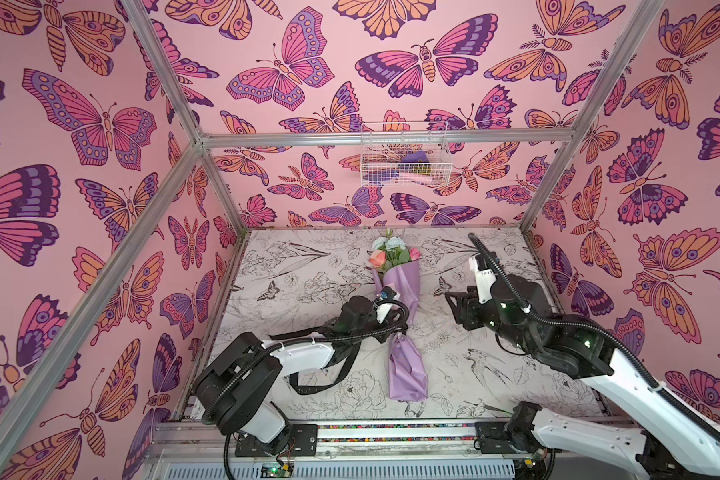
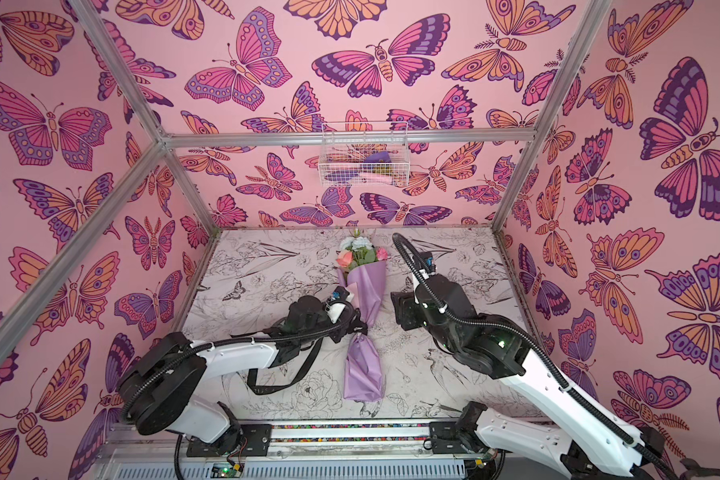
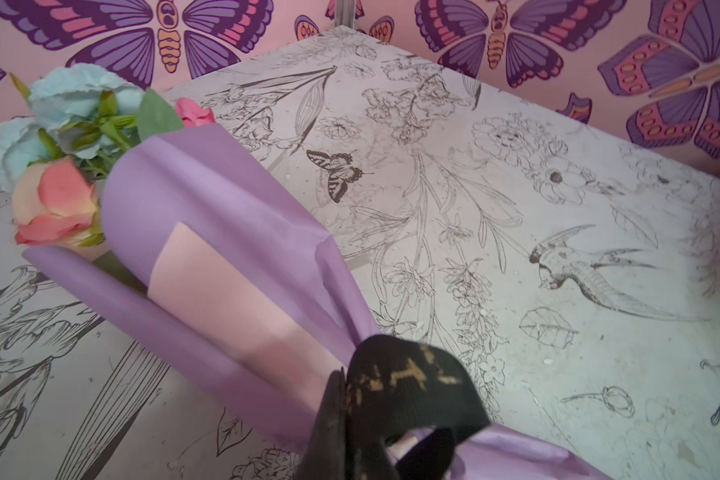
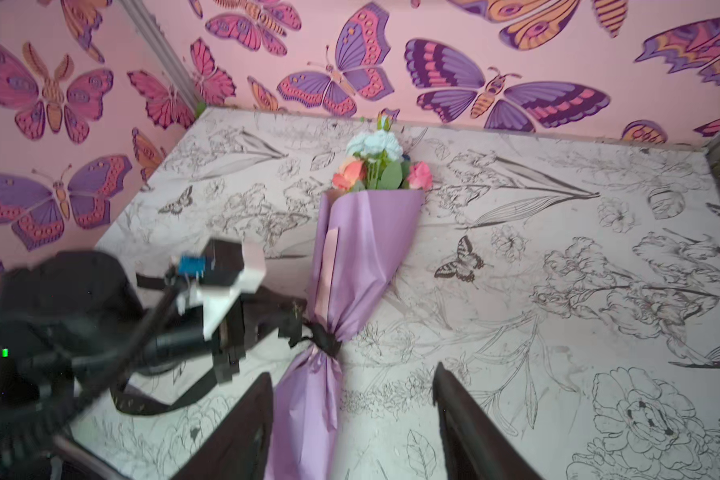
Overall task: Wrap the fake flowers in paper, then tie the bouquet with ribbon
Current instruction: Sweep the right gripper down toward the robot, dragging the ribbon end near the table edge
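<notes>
Around bouquet (image 4: 362, 232) — black ribbon (image 4: 324, 340) in left gripper (image 4: 294, 326)

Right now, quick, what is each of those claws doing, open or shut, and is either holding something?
Left gripper: shut on the black ribbon around the bouquet.
Right gripper: open, holding nothing.
</notes>
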`<state>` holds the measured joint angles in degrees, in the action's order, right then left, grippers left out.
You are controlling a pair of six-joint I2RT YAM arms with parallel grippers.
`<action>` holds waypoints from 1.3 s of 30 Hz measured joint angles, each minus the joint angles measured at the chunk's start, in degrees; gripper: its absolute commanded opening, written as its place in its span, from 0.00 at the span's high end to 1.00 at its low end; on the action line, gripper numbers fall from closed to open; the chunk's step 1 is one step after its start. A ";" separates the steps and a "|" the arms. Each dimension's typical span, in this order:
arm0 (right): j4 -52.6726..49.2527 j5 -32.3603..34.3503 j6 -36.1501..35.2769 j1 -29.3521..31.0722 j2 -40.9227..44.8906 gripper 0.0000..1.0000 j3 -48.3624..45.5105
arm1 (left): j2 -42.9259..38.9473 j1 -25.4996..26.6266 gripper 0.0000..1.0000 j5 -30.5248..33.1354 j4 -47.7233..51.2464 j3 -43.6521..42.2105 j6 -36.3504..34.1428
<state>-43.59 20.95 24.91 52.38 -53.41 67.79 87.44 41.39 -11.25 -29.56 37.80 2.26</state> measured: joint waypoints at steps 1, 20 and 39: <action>0.76 0.11 -0.20 2.38 0.33 0.40 -2.01 | 0.00 -0.72 1.00 -1.09 0.22 0.22 1.03; 21.42 3.08 -17.92 39.54 -38.91 0.37 -2.12 | 5.73 -7.63 1.00 -14.34 5.84 5.66 10.86; 23.69 6.43 -32.48 36.39 -66.07 0.36 16.57 | 6.88 -7.76 1.00 -16.41 7.30 5.88 13.27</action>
<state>-19.90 27.38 -7.57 88.77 -119.48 84.36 94.32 33.63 -27.66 -22.26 43.68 15.53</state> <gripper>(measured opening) 0.647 0.049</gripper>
